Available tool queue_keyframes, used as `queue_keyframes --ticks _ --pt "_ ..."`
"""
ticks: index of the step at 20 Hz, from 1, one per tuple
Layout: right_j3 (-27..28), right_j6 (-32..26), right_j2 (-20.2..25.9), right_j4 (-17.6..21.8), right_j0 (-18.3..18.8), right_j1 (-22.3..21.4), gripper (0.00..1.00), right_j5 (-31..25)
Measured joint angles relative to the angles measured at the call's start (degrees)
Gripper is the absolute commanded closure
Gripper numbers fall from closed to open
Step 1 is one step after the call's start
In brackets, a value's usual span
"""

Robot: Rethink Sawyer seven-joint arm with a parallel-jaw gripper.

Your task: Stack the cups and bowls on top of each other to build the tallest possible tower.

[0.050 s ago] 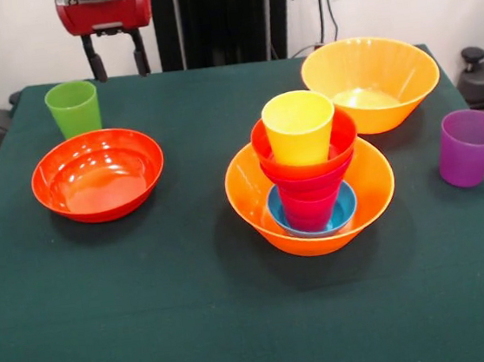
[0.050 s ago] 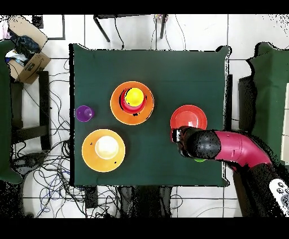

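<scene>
1. Green cloth covers the desk (image 1: pixel 197 326), and all the cups and bowls sit on it.
2. The tower (image 1: pixel 308 173) stands near the middle of the desk. At the bottom is a big orange bowl (image 1: pixel 254 206). Inside it sits a small blue bowl (image 1: pixel 343 210), then a pink piece, then a small red-orange bowl (image 1: pixel 342 135), and a yellow cup (image 1: pixel 299 126) on top, leaning a little.
3. A second big orange bowl (image 1: pixel 371 83) sits alone, close to the desk's far edge in the front view. It has nothing in it.
4. A purple cup (image 1: pixel 469 146) stands upright near a side edge of the desk, just beside that bowl.
5. A wide, flat red-orange bowl (image 1: pixel 98 175) sits toward the other side edge, with nothing in it.
6. A green cup (image 1: pixel 73 108) stands upright just behind that bowl, near a far corner of the desk.
7. The robot's hand (image 1: pixel 114 60) hangs above the desk, near the edge of the wide red-orange bowl. Its two black fingers (image 1: pixel 94 62) are spread apart and hold nothing.
</scene>
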State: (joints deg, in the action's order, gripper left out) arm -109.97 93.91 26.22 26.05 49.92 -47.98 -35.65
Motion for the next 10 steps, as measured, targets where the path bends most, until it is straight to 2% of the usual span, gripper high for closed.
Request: queue_keyframes --ticks 10 --pt "-0.14 0.0 0.0 0.39 0.0 0.15 0.0 0.01"
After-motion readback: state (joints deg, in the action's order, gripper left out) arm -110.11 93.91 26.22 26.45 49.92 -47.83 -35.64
